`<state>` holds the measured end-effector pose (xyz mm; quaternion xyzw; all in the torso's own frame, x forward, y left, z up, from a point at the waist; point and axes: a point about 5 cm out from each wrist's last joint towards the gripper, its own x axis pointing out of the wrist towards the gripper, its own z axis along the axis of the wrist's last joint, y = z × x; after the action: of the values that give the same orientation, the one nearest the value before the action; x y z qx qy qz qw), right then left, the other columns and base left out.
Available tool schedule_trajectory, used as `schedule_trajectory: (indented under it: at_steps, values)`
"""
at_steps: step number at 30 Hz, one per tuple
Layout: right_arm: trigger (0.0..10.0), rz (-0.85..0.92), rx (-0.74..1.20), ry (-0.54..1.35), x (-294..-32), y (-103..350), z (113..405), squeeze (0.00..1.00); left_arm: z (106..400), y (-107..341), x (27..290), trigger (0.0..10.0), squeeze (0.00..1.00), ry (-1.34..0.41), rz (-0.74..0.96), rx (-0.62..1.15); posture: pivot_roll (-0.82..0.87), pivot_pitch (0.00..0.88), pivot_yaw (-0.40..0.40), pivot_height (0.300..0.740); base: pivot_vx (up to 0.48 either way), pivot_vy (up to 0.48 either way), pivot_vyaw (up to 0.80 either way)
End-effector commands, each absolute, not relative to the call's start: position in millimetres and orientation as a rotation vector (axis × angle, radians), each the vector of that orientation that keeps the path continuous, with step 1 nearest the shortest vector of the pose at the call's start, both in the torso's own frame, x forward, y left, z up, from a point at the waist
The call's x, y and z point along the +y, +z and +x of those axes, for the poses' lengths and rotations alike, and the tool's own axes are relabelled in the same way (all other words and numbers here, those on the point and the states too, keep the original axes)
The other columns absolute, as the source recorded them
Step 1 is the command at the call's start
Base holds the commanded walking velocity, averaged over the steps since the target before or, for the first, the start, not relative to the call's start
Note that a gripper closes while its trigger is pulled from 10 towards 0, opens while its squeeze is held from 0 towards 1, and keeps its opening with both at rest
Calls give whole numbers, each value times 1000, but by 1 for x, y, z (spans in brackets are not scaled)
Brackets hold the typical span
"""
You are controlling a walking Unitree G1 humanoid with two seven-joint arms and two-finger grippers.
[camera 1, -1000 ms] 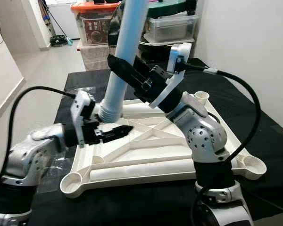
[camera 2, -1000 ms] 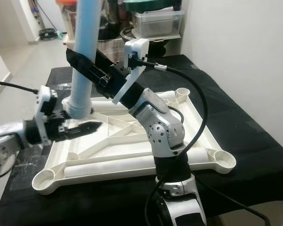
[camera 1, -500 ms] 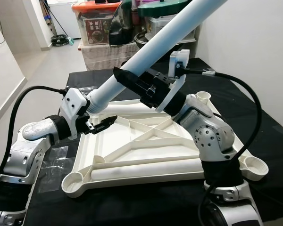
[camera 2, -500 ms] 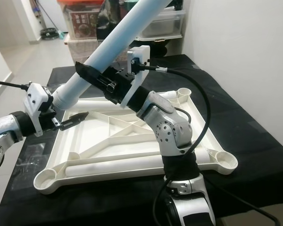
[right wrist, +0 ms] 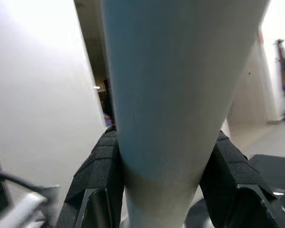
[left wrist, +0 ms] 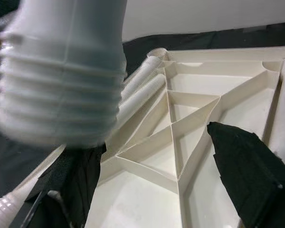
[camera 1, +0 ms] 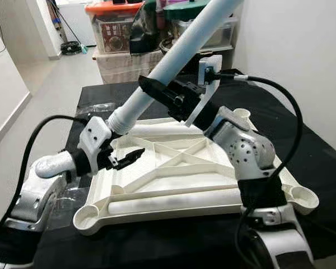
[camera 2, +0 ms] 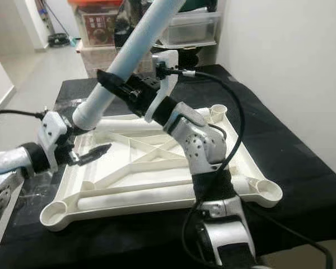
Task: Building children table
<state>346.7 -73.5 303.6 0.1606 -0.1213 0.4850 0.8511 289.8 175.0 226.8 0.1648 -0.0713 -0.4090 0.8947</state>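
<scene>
- My right gripper [camera 1: 157,91] is clamped around the pale blue table leg [camera 1: 179,53], holding it tilted.
- Its threaded end hangs over the white tabletop's [camera 1: 173,179] far-left corner.
- My left gripper [camera 1: 135,155] hovers just below, fingers apart.

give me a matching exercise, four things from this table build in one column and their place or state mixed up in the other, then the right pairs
Things:
1. table leg
2. tabletop
3. right tool
4. left tool

Place or state:
A. lies upside down on the black cloth, ribs facing up
B. open, beside the threaded end of the leg, over the tabletop's far left part
C. light blue tube, tilted, threaded end low near the far left corner
D. shut on the tube partway up

Pairs: 1-C, 2-A, 3-D, 4-B
</scene>
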Motion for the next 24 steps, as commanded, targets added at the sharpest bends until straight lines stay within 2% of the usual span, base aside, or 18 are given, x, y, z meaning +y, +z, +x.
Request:
schedule_trajectory:
  at_steps: [1, 14, 18, 19, 20, 24]
  values:
    - [0, 335, -220, 980, -78, 295, 352, 0, 283, 244, 174, 10000, 0, -859, 370, -247, -17, 0, 6, 740, 0, 0, 0]
    - [0, 186, -215, 926, -105, 297, 366, 0, 280, 238, 202, 10000, 0, -750, 446, -167, -7, 0, -7, 740, 0, 0, 0]
    - [0, 154, -237, 1036, -97, 304, 357, 0, 286, 236, 216, 10000, 0, -682, 494, -123, -8, 0, -3, 740, 0, 0, 0]
    - [0, 154, -237, 1036, -97, 304, 357, 0, 286, 236, 216, 10000, 0, -682, 494, -123, -8, 0, -3, 740, 0, 0, 0]
    - [0, 149, -260, 1128, -87, 309, 346, 0, 290, 237, 217, 10000, 0, -689, 507, -116, -9, 0, 2, 740, 0, 0, 0]
    - [0, 146, -261, 1190, -77, 308, 338, 0, 293, 240, 213, 10000, 0, -716, 517, -119, -11, 0, 5, 740, 0, 0, 0]
